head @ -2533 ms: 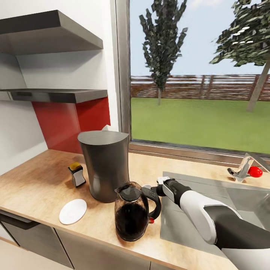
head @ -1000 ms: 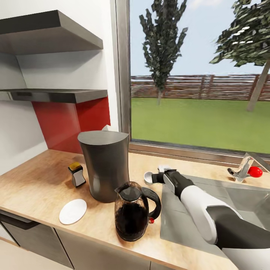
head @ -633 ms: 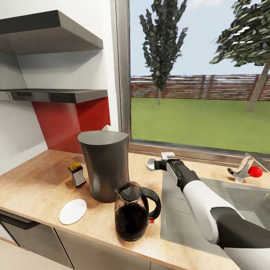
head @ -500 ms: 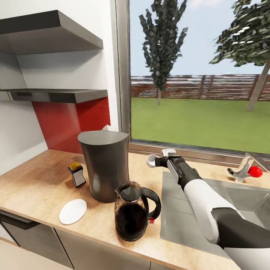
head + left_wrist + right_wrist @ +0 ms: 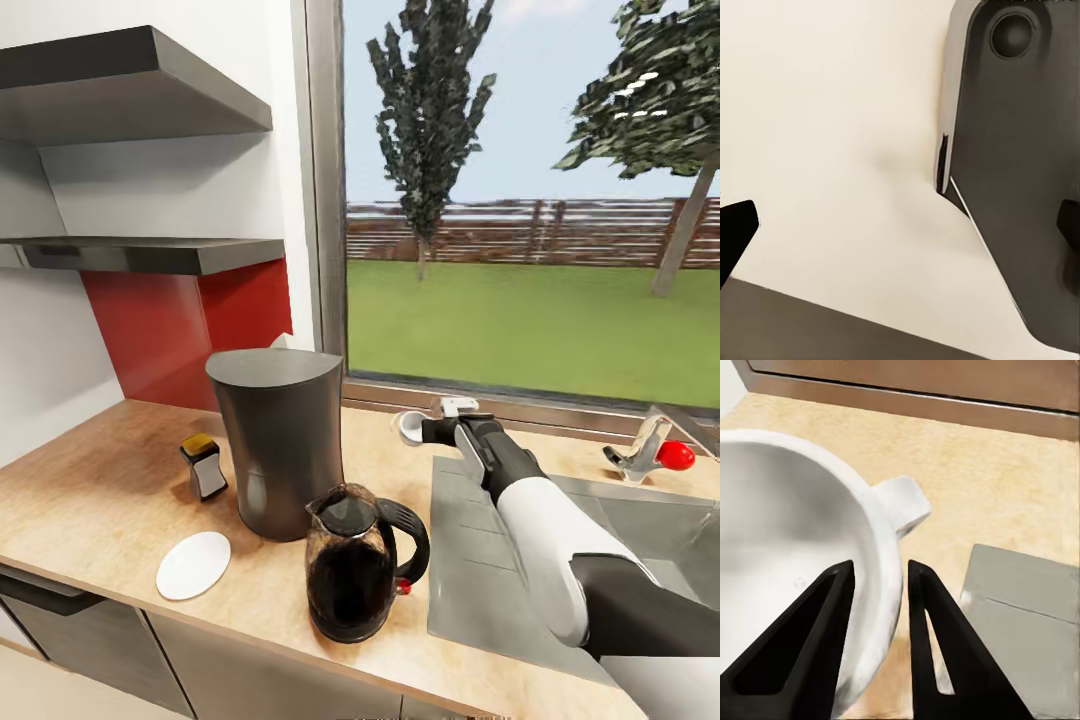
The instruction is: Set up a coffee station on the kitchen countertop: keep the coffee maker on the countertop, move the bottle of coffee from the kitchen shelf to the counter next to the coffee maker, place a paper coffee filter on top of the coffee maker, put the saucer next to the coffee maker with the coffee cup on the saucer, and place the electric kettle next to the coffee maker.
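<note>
**Cup rim pinched near the window sill**

Here, the right gripper [image 5: 418,431] is seen just right of the frame's centre in the head view, reached out over the kitchen countertop [image 5: 90,495] toward the window sill. The coffee cup [image 5: 408,426] is held at its tip, close under the sill and beside the far left corner of the sink [image 5: 640,540]. In the right wrist view the two dark fingers [image 5: 817,641] are set narrowly on either side of the cup's white wall [image 5: 881,585], one inside the bowl and one outside, with the cup's handle [image 5: 902,504] pointing away beyond them. Whether the cup is lifted off the wood or resting on it cannot be told.

The coffee maker [image 5: 278,440] is stood left of centre on the countertop. The electric kettle [image 5: 355,565] is placed just in front of it and slightly to the right, near the counter's front edge, its handle turned to the right. The bottle of coffee [image 5: 204,465] is found just left of the coffee maker, and the saucer [image 5: 193,564] lies flat in the lower left, in front of the bottle, apart from the cup.

In the left wrist view, dark finger tips [image 5: 735,232] are glimpsed at the two side edges, set wide apart, with nothing between them.
</note>
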Available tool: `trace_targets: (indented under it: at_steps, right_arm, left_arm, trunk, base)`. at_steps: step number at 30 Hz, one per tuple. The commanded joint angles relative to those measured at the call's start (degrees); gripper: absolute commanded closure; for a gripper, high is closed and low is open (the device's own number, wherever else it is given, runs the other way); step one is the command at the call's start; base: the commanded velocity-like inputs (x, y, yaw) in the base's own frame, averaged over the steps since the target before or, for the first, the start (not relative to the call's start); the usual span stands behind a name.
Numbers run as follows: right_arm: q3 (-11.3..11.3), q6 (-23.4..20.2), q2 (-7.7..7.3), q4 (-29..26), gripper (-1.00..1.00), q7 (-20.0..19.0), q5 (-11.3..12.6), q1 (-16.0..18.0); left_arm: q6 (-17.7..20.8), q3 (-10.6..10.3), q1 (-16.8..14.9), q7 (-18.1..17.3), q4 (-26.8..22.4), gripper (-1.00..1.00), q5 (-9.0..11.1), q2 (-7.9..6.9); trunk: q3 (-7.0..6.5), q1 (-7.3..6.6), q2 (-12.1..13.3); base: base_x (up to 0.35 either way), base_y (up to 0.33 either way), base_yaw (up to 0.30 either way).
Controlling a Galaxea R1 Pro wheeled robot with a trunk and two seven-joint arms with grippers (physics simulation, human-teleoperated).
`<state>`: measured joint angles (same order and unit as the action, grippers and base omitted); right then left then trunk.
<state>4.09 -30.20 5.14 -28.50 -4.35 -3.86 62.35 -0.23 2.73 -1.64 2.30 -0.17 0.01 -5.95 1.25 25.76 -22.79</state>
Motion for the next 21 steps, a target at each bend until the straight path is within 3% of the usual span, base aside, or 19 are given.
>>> trace_targets:
  at_steps: [1,21]
  right_arm:
    - [0.6,-0.3,0.01,-0.1,1.00,-0.4,-0.1,0.1]
    - [0.6,-0.3,0.04,0.0,1.00,-0.4,0.0,0.0]
  left_arm:
    - [0.0,0.3,0.0,0.1,0.0,-1.00,0.0,0.04]
    - [0.0,0.2,0.0,0.1,0.0,-1.00,0.0,-0.02]
  trunk:
    - [0.13,0.03,-0.1]
    - [0.13,0.03,-0.1]
  base:
    - [-0.032,0.061,-0.295]
    - [-0.002,0.004,-0.298]
